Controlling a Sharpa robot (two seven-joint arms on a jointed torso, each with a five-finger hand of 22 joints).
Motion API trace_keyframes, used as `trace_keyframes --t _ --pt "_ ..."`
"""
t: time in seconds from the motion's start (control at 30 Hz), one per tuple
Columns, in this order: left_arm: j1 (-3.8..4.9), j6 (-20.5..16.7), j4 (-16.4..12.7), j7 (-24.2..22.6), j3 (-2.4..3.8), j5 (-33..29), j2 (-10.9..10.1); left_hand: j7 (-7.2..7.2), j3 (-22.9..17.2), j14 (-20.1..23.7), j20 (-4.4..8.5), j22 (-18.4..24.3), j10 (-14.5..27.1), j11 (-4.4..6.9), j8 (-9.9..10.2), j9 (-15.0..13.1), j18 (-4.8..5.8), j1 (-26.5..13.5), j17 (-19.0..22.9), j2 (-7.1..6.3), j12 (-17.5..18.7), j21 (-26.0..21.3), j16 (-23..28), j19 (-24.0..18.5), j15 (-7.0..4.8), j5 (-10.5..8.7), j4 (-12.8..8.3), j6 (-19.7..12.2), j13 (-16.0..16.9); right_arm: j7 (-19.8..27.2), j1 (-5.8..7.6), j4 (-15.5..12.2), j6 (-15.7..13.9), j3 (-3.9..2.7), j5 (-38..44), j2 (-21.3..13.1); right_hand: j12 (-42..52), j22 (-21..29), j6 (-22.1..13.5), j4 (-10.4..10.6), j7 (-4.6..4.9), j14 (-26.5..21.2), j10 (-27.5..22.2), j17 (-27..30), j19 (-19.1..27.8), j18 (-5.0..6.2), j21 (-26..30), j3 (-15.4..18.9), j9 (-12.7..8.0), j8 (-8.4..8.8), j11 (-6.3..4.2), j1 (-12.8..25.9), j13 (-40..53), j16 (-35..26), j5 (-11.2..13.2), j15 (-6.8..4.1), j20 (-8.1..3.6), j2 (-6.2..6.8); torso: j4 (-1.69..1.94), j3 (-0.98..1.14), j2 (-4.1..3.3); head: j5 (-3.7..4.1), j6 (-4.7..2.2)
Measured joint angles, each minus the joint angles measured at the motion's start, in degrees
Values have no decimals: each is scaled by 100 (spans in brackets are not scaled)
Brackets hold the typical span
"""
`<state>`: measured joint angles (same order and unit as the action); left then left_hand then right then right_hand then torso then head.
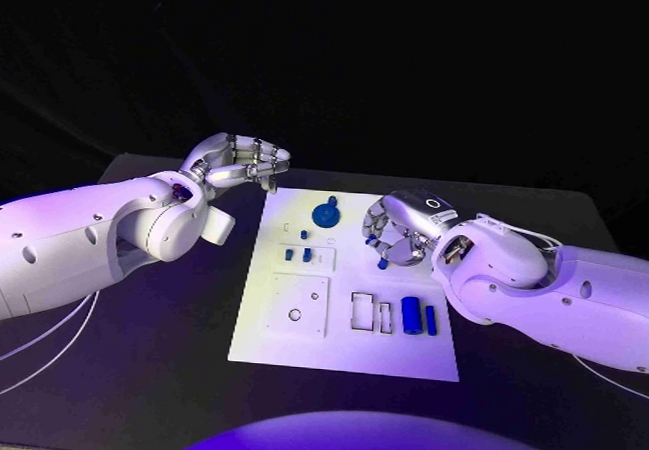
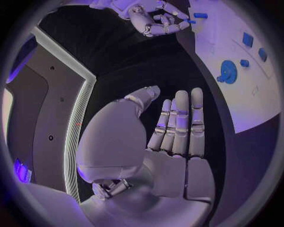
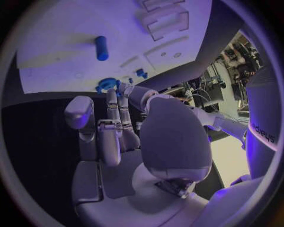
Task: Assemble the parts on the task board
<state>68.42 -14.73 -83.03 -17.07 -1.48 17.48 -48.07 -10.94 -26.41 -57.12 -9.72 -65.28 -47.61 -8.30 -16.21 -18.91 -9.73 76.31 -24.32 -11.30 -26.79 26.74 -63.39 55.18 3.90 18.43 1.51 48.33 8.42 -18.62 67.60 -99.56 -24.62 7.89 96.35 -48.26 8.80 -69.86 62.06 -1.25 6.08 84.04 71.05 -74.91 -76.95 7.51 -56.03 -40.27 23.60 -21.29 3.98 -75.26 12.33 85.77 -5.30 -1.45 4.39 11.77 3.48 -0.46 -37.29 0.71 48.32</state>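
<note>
The white task board [image 1: 346, 331] lies mid-table. On it are a round blue part [image 1: 327, 214] at the far end, small blue pieces [image 1: 306, 254] in slots, and two blue cylinders [image 1: 411, 315] near the right edge. My right hand [image 1: 396, 233] hovers over the board's far right, fingers curled, pinching a small blue part [image 1: 370, 240] at its fingertips; the same part [image 2: 190, 21] appears in the left wrist view. My left hand [image 1: 238, 161] floats off the board's far left corner. Its fingers [image 2: 180, 123] are straight and hold nothing.
Empty outlined recesses [image 1: 298, 304] mark the board's near left, and rectangular slots [image 1: 367, 312] sit beside the cylinders. Black table [image 1: 174, 379] surrounds the board. A blue cylinder [image 3: 102, 47] lies on the board [image 3: 71, 61] in the right wrist view.
</note>
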Motion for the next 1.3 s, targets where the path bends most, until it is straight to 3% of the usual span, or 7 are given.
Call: trace_keyframes --t 0.23,0.63,1.07,1.3 --pt "-4 4 -26 7 -1 0 34 0 0 0 0 0 0 0 0 7 0 0 0 0 0 0 0 0 0 0 0 0 0 25 -121 -108 12 28 -28 299 -8 1 -5 0 4 0 0 0 0 0 0 1 1 3 0 0 5 0 -47 0 0 1 8 -10 -2 -110 34" --pt "-5 3 -58 16 -1 -9 80 0 0 0 0 0 0 0 0 7 0 0 5 0 0 0 0 0 0 0 0 0 -5 98 -386 44 80 70 -41 733 -23 -5 -17 16 -3 0 0 0 0 0 0 -15 16 15 0 0 5 0 -69 0 0 2 -3 -11 -7 -248 97" --pt "-4 1 -71 37 0 -30 125 0 0 0 0 4 42 0 0 13 0 0 5 0 0 -22 0 0 0 0 0 0 -4 169 -636 307 196 91 -44 1068 -44 -4 -37 16 14 0 0 0 0 0 0 -15 24 31 0 15 22 0 -70 0 1 18 -2 -13 -9 -342 146" --pt "-3 1 -71 47 0 -38 140 0 0 0 0 4 42 0 0 13 0 0 11 0 0 -22 0 0 0 0 0 0 -10 181 -698 373 239 95 -41 1125 -45 -4 -46 16 6 0 1 -4 0 0 1 -14 26 37 0 24 21 0 -69 1 1 26 0 -11 -10 -373 165"
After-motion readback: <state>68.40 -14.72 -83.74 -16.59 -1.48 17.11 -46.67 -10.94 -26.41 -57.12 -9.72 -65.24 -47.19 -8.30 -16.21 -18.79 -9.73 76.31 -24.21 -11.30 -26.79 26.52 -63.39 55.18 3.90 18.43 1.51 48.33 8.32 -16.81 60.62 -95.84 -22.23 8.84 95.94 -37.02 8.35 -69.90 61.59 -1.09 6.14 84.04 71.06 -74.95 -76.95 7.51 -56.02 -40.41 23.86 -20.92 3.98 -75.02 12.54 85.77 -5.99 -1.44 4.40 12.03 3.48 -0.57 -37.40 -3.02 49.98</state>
